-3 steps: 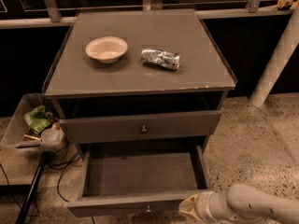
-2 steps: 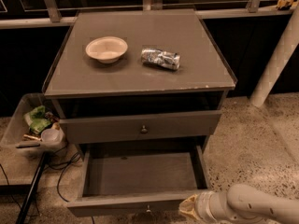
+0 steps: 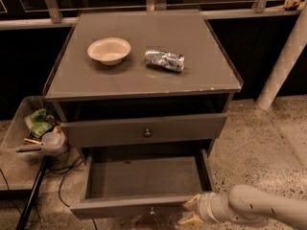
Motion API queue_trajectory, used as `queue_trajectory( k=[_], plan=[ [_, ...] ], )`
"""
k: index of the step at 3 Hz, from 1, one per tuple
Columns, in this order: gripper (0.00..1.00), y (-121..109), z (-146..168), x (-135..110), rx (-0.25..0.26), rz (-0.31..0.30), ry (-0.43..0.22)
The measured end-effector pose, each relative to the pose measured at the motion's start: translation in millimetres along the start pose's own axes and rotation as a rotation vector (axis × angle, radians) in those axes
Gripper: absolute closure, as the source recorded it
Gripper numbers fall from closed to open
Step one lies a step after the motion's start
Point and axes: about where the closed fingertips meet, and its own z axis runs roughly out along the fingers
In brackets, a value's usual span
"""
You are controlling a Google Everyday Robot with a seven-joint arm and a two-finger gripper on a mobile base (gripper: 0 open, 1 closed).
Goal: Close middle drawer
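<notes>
The middle drawer (image 3: pixel 144 206) is pulled far out of the grey cabinet, its shallow inside empty, with a small round knob (image 3: pixel 151 210) at the centre of its front. My gripper (image 3: pixel 192 211) is low at the right end of that front, reaching in from the right on a pale arm (image 3: pixel 254 206). Its two yellowish fingers (image 3: pixel 194 201) stand apart and hold nothing. The upper finger is right at the drawer's front right corner. The drawer above (image 3: pixel 144 129) sticks out slightly and has its own knob (image 3: pixel 147 132).
On the cabinet top (image 3: pixel 144 80) sit a white bowl (image 3: pixel 109 50) and a silver can lying on its side. A clear bin with clutter (image 3: pixel 33 128) and a dark pole (image 3: pixel 33 195) stand at the left. A white post (image 3: pixel 283 56) leans at the right. The floor is speckled stone.
</notes>
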Motion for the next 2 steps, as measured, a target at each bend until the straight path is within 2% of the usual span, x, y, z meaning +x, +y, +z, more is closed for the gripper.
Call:
queue_trajectory(
  k=[1,2],
  plan=[
    [0.14,-3,4,-2,-0.002,-0.010,0.001],
    [0.37,-23,24,-29,-0.014,-0.075,-0.005]
  ],
)
